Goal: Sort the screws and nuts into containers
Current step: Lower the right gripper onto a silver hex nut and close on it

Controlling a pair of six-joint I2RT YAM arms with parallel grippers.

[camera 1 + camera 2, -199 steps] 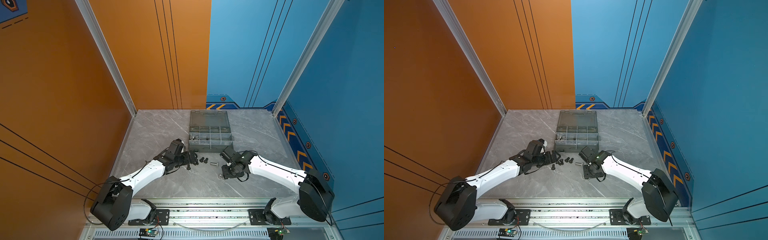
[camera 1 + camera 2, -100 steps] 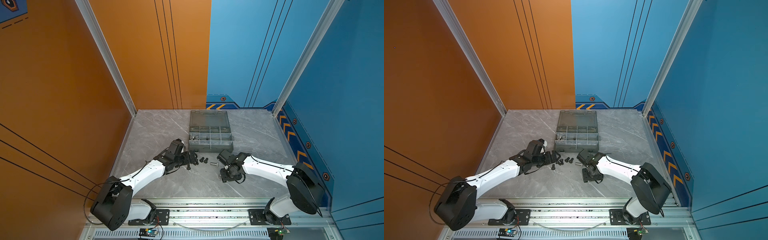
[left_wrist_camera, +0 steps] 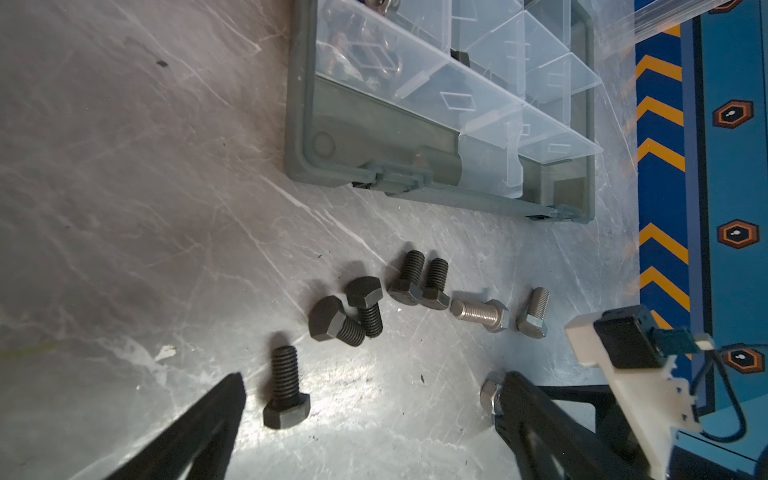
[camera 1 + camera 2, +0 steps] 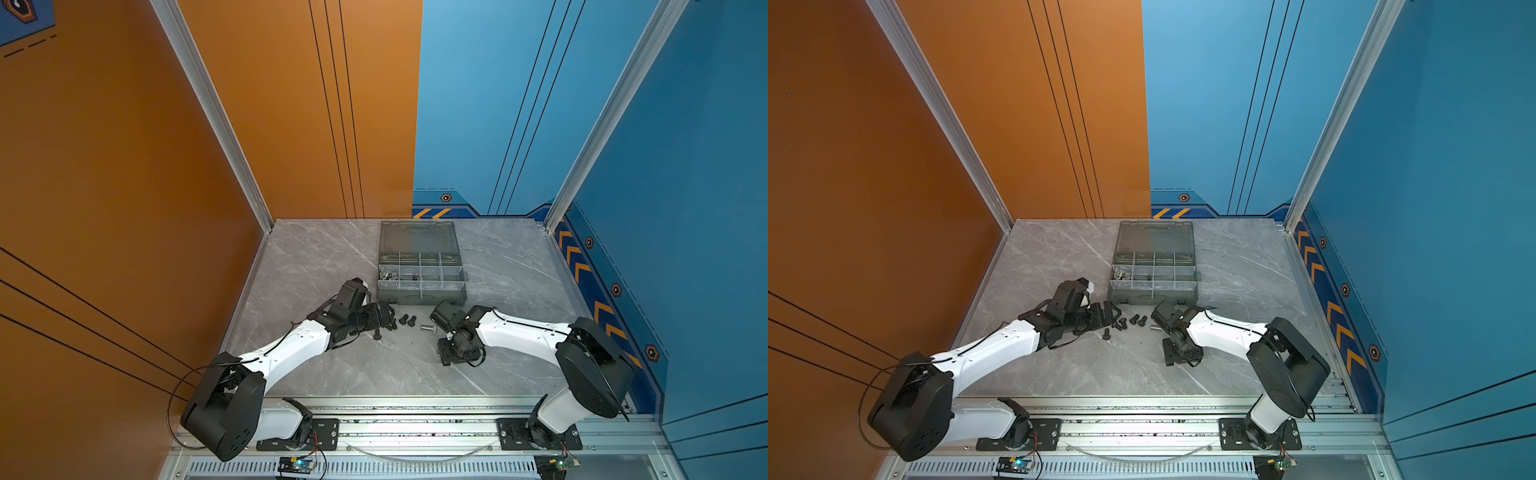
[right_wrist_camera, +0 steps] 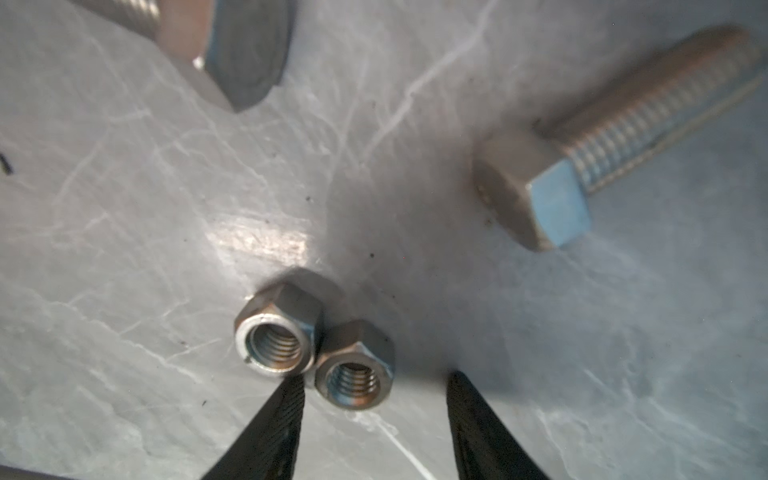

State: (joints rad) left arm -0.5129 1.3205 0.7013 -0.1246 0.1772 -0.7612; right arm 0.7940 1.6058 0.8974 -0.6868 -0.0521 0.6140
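Right gripper point(image 5: 374, 386): shifted slightly within the last second, opening unchanged, roughly half spread, empty, low over table point(image 5: 124, 208). Silver hex nut point(image 5: 353, 370) between fingertips; second nut point(image 5: 276, 336) touching it, just ahead of one finger. Pinch judged imminent. Organiser case point(image 4: 419, 291) well beyond. Left gripper point(image 3: 374, 378): fully spread, empty, black bolt point(image 3: 284, 390) on table below.

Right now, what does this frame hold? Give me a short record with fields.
case: open on the table, some silver parts inside
loose on table: five black bolts, two silver bolts, two silver hex nuts
left hand: open, nothing between its jaws
right hand: open, straddling one nut, not gripping
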